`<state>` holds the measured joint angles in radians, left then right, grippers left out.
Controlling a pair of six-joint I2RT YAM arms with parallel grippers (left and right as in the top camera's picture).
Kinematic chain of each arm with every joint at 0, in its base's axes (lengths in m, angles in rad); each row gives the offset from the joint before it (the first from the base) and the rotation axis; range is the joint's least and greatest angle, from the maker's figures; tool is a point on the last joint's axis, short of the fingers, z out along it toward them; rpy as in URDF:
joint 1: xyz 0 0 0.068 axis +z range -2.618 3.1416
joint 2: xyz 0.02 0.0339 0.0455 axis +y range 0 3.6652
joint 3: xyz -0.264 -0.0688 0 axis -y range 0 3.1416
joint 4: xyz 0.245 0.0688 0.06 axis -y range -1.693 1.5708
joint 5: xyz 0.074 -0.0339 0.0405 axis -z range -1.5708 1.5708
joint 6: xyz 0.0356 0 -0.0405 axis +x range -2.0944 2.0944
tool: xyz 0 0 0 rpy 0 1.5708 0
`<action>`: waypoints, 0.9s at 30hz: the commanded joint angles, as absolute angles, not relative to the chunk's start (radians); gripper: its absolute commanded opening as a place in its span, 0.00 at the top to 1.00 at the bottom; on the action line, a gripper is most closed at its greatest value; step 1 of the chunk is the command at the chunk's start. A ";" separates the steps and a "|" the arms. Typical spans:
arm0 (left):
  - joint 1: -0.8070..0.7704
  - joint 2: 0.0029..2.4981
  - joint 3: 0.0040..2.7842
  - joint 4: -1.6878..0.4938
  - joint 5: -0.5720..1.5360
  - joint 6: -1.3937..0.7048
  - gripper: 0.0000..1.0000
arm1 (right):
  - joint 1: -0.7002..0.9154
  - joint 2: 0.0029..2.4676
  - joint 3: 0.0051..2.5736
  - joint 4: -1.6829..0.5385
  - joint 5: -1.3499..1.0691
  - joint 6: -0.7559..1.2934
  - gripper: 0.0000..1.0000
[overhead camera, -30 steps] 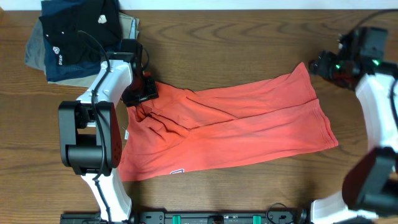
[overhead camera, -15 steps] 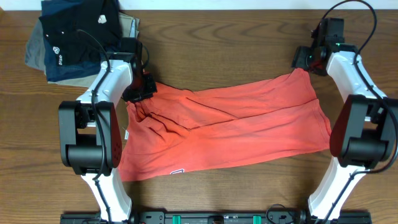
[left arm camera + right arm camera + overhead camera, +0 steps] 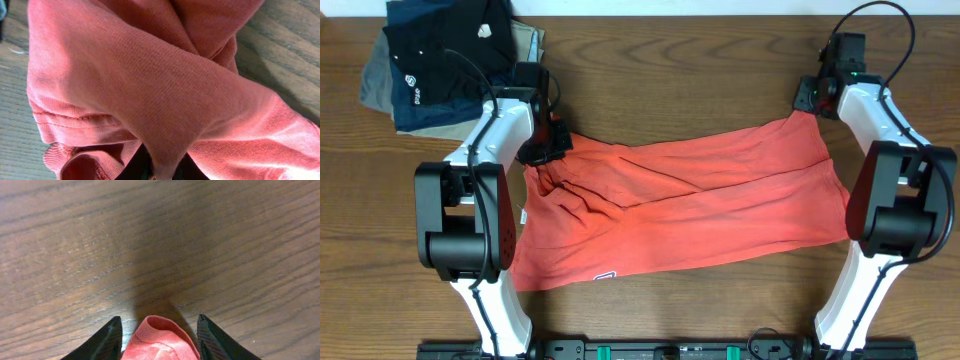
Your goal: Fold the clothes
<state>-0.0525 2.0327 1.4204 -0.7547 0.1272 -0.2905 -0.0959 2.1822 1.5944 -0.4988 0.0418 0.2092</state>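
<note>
Coral-red T-shirt (image 3: 690, 205), a soft fine-knit fabric, lies creased in a long slanted band across the middle of our wood-grain table (image 3: 700, 60). Our left gripper (image 3: 548, 145) is pinched on a bunched fold at its upper-left edge. At the upper right, our right gripper (image 3: 808, 100) straddles the rounded hem corner with its fingers apart, not clamping it.

left pincer (image 3: 547, 149): closed on T-shirt (image 3: 700, 200) | right pincer (image 3: 808, 102): reached corner

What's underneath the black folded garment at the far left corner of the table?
A navy folded garment shows beneath the black folded garment, and khaki fabric sticks out at the pile's right edge. Anything else lower in the pile is covered.
</note>
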 commanded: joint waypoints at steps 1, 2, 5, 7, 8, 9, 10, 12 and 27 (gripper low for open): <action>-0.046 2.024 1.410 -0.756 0.115 -0.289 0.87 | -0.068 2.212 1.616 -0.496 0.052 0.232 0.53; -0.046 2.024 1.410 -0.756 0.115 -0.289 0.87 | -0.068 2.213 1.616 -0.498 0.049 0.231 0.52; -0.046 2.024 1.410 -0.756 0.115 -0.289 0.87 | -0.067 2.217 1.616 -0.500 0.049 0.231 0.51; -0.046 2.024 1.410 -0.756 0.115 -0.289 0.87 | -0.067 2.218 1.616 -0.501 0.048 0.232 0.52; -0.046 2.024 1.410 -0.756 0.115 -0.289 0.87 | -0.067 2.219 1.616 -0.501 0.048 0.233 0.55; -0.046 2.024 1.410 -0.756 0.115 -0.289 0.87 | -0.066 2.219 1.616 -0.502 0.049 0.238 0.62; -0.046 2.024 1.410 -0.754 0.115 -0.289 0.87 | -0.066 2.219 1.616 -0.503 0.049 0.243 0.69; -0.046 2.024 1.410 -0.753 0.115 -0.289 0.86 | -0.066 2.219 1.616 -0.506 0.054 0.251 0.76; -0.047 1.952 1.423 -0.796 0.123 -0.308 0.94 | -0.091 2.214 1.659 -0.629 0.169 0.276 0.99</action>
<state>-0.0525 2.0239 1.4197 -0.7795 0.1280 -0.2920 -0.0742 2.2082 1.6154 -0.6098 0.1265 0.2539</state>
